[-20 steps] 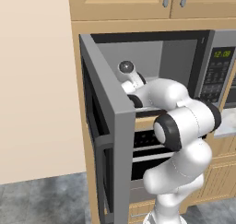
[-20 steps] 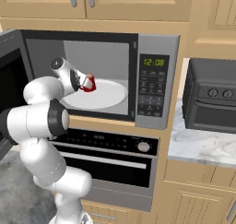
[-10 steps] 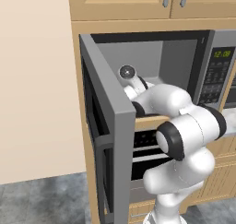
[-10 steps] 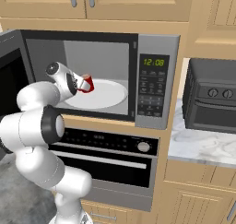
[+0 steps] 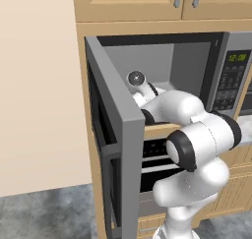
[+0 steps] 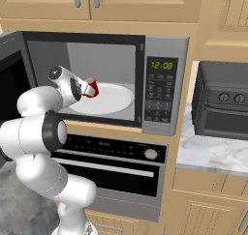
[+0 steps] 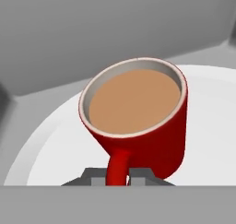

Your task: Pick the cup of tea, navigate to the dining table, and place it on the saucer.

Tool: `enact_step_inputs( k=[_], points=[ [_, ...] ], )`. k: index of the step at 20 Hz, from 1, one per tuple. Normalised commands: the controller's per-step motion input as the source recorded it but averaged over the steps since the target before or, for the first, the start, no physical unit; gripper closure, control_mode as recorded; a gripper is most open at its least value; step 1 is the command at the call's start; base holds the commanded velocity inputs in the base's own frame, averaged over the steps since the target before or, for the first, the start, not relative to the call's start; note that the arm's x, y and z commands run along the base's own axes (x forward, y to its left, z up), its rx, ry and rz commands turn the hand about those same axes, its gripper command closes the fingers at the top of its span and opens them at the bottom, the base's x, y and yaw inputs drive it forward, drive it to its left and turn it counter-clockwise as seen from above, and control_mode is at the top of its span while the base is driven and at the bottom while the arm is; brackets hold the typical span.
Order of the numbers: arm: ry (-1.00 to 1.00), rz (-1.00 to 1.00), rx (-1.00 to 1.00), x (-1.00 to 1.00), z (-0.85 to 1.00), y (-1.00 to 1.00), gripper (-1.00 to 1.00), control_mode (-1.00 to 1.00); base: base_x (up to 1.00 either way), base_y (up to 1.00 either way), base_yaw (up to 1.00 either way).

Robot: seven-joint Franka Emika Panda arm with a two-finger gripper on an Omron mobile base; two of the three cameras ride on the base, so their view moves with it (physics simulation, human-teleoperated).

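The cup of tea (image 7: 138, 112) is a glossy red mug filled with brown tea. It hangs tilted just above the white turntable plate (image 7: 50, 144) inside the open microwave. My gripper (image 7: 118, 177) is shut on the cup's handle, fingers on either side of it. From the right base view the cup (image 6: 91, 87) sits at the tip of my gripper (image 6: 85, 88), over the left part of the plate (image 6: 111, 99). The saucer and the dining table are out of view.
The microwave door (image 5: 115, 139) stands swung open at my left, close to the arm. Below the microwave is a built-in oven (image 6: 114, 164). A black toaster oven (image 6: 223, 103) rests on a marble counter (image 6: 208, 152) to the right. Wood cabinets (image 6: 131, 2) hang above.
My wrist has sunk slightly and the elbow has swung and folded closer to the base. The cup stays gripped in nearly the same spot over the plate.
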Motion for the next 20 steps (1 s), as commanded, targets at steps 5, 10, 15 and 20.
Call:
enact_step_inputs(
  k=[5,10,15,20],
  points=[
    [0.00,0.00,0.00,-0.05,0.00,0.00,1.00,-1.00,0.00,0.00,0.00],
    [0.01,0.00,0.02,-0.28,0.00,-0.11,1.00,-1.00,0.00,0.00,0.00],
    [0.00,0.00,0.02,-0.38,0.09,-0.17,1.00,-1.00,0.00,0.00,0.00],
    [0.00,0.00,0.02,-0.39,0.26,-0.18,1.00,-1.00,0.00,0.00,0.00]
  ],
)
